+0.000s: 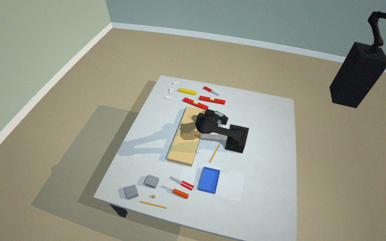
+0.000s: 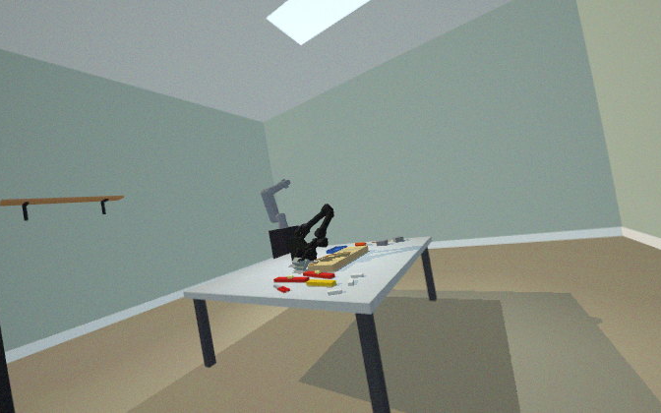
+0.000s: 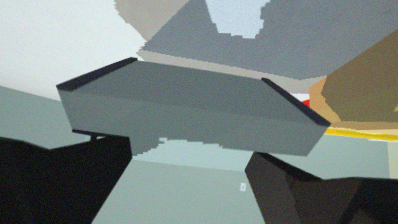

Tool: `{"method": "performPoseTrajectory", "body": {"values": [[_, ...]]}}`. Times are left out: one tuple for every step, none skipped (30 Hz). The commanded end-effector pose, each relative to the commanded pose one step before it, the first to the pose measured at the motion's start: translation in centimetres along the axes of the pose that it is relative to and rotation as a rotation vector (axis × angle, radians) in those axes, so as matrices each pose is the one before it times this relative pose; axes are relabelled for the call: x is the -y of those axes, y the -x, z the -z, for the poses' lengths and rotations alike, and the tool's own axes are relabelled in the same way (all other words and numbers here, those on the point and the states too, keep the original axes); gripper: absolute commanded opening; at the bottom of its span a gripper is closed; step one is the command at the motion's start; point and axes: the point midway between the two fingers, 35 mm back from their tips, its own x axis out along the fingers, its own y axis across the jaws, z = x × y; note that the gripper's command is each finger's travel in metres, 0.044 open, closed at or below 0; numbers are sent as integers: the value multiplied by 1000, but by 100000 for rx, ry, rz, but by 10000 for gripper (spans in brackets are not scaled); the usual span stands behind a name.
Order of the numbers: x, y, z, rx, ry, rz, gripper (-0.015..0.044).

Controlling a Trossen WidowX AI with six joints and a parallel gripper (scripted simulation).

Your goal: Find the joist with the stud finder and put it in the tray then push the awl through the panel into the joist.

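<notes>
Over the table (image 1: pixel 263 125), claw (image 3: pixel 187 165) clamps stud finder (image 3: pixel 190 110).

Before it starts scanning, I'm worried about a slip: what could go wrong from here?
The gripper is shut on the grey stud finder at the panel's far end, near the red bars; a wide sweep might knock them. The wrist view is mostly filled by the tool, so the panel surface is hard to watch. The blue tray lies past the panel, so carrying risks brushing the pencil.
</notes>
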Motion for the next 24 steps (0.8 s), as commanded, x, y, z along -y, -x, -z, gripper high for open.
{"method": "performPoseTrajectory", "body": {"values": [[-113, -59, -32, -342, -597, 177, 0], [26, -4, -11, 26, 44, -12, 0], [39, -6, -16, 38, 65, -19, 0], [55, -8, -22, 54, 92, -26, 0], [-5, -13, -32, 23, 21, -8, 26], [-10, -28, -70, 51, 47, -19, 53], [-12, -33, -81, 59, 54, -22, 79], [-15, -40, -98, 71, 66, -27, 105], [-14, -36, -87, 63, 58, -25, 131], [-5, -13, -31, 23, 21, -9, 157], [0, 0, 0, 0, 0, 0, 184], [0, 0, 0, 0, 0, 0, 210], [0, 0, 0, 0, 0, 0, 236], [-6, 7, -27, 2, 1, -2, 263], [-10, 12, -44, 3, 2, -3, 289], [-16, 18, -65, 4, 2, -5, 315], [-22, 25, -92, 5, 3, -7, 341], [-15, 16, -60, 3, 2, -5, 368], [-9, 10, -37, 2, 1, -3, 378], [-3, 4, -13, 1, 0, -1, 378], [0, 0, 0, 0, 0, 0, 378], [0, 0, 0, 0, 0, 0, 378], [-8, 16, -17, 2, 1, -1, 378], [-16, 35, -36, 3, 2, -3, 378]]}}
